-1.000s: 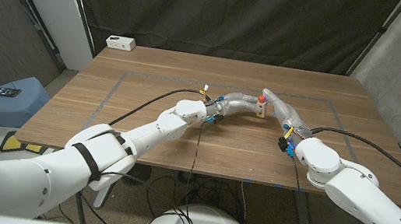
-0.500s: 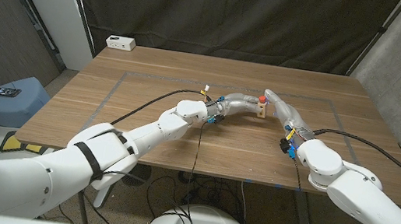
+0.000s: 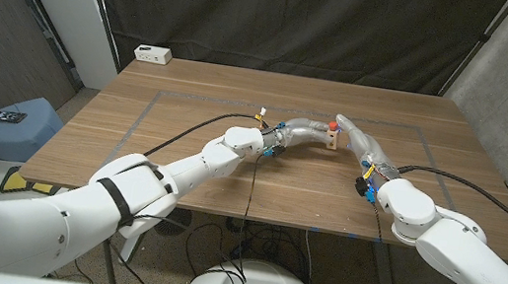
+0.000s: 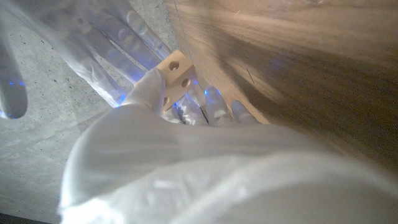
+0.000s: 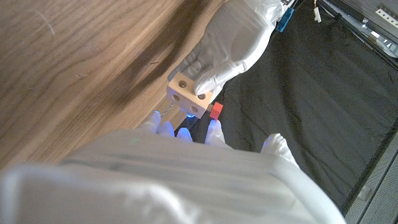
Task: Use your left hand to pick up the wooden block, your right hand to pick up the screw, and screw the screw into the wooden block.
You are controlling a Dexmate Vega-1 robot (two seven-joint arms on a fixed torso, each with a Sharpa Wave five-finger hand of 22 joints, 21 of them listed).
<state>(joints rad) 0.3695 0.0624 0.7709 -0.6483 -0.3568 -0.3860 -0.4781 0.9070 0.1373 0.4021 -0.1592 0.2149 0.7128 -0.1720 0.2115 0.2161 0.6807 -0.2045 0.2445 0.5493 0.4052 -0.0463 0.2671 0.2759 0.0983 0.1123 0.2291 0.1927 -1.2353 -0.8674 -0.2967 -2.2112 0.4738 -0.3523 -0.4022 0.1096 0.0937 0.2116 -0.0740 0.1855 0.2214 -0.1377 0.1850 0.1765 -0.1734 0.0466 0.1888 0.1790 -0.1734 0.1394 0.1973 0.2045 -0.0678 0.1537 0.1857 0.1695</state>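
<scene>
Wooden block (image 5: 188, 95) pinched in the left robot hand (image 5: 231, 46) above the bench (image 3: 183, 152); right robot hand (image 3: 359, 142) is near the red-headed screw (image 5: 216, 111) beside it.

left hand (image 5: 233, 43) grips wooden block (image 5: 188, 93) | screw (image 5: 216, 111) red, beside block | right hand (image 5: 186, 162) near

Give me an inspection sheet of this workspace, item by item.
Surface: wooden table with a taped rectangle outline.
Job's things: wooden block with holes, held off the table; red-headed screw at the block.
Clutter: white box at the far left corner.
Hands: left hand grips the block; right hand is at the screw.
Cables: black cables run along both arms; more hang under the table.
Surroundings: black curtain behind; blue bin on the floor at left.
</scene>
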